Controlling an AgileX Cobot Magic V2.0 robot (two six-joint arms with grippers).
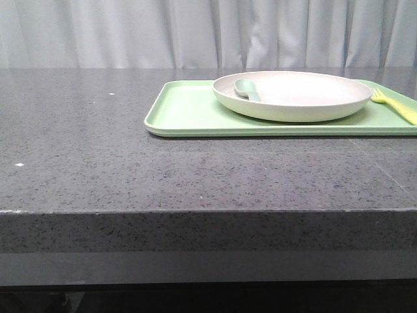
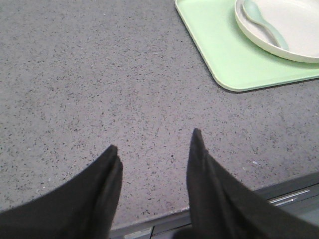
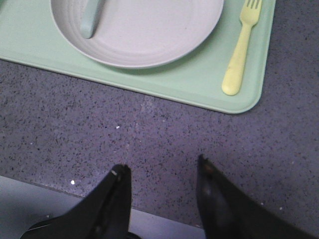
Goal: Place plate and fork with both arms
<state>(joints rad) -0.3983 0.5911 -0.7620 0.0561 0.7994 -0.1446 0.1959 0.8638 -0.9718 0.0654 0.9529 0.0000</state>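
The off-white plate (image 1: 293, 95) sits on the light-green tray (image 1: 186, 111) at the back right of the grey table. It also shows in the left wrist view (image 2: 299, 30) and the right wrist view (image 3: 144, 35). The pale-yellow fork (image 1: 394, 104) lies on the tray to the right of the plate, also in the right wrist view (image 3: 240, 50). My left gripper (image 2: 155, 139) is open and empty over bare table near the front edge. My right gripper (image 3: 162, 167) is open and empty, in front of the tray. Neither gripper shows in the front view.
A pale green-grey spoon (image 1: 246, 89) lies in the plate's left side, also in the left wrist view (image 2: 264, 22) and the right wrist view (image 3: 91, 20). The table's front edge (image 1: 208, 212) runs close below both grippers. A white curtain hangs behind.
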